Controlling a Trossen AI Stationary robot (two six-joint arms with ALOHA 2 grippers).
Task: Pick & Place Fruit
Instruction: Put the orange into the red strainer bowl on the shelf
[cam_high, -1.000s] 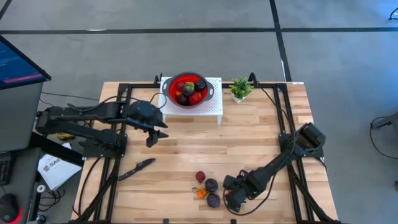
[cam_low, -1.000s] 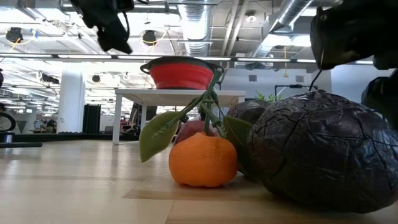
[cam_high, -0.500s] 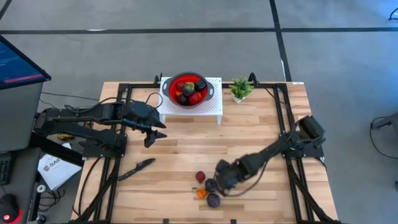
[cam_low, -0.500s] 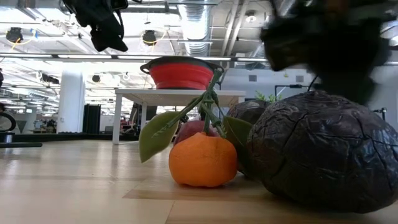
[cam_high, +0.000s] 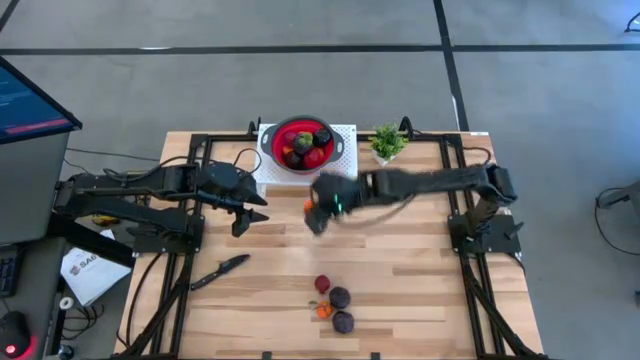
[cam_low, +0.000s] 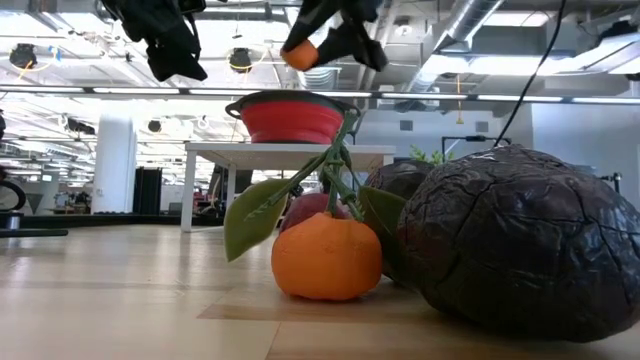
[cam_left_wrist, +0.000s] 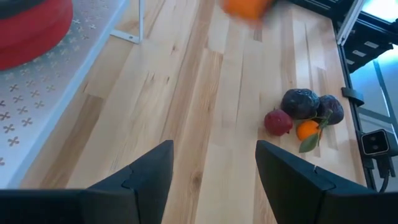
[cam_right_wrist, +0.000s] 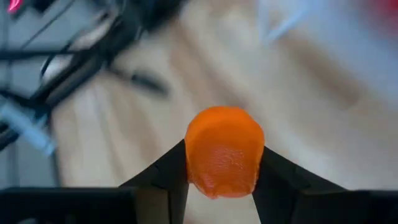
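My right gripper (cam_high: 314, 208) hangs over the table's middle, just short of the white stand (cam_high: 345, 176), shut on a small orange fruit (cam_right_wrist: 224, 151) that also shows in the low view (cam_low: 300, 53). The red bowl (cam_high: 302, 143) stands on that stand with several fruit pieces inside. A red piece (cam_high: 322, 284), two dark purple ones (cam_high: 340, 297) (cam_high: 343, 322) and a leafy orange one (cam_high: 324, 311) lie together near the near edge. My left gripper (cam_left_wrist: 214, 180) is open and hovers left of the stand, holding nothing. My right gripper pinches the orange fruit between its two fingers (cam_right_wrist: 166, 177), one on each side of the fruit's lower half (cam_right_wrist: 222, 177). The arm reaches in from the table's right. The fruit is lifted clear, well above the table.
A small green potted plant (cam_high: 387, 143) stands right of the stand. A black knife (cam_high: 220, 270) lies near the table's left edge. Black frame rails (cam_high: 462, 215) run along both sides. Bare wood lies between the stand and the fruit cluster.
My right gripper has risen from beside the fruit cluster at the near edge and swung fast toward the far edge and left, up to the white stand, carrying the orange fruit. The four pieces on the table have stayed put.
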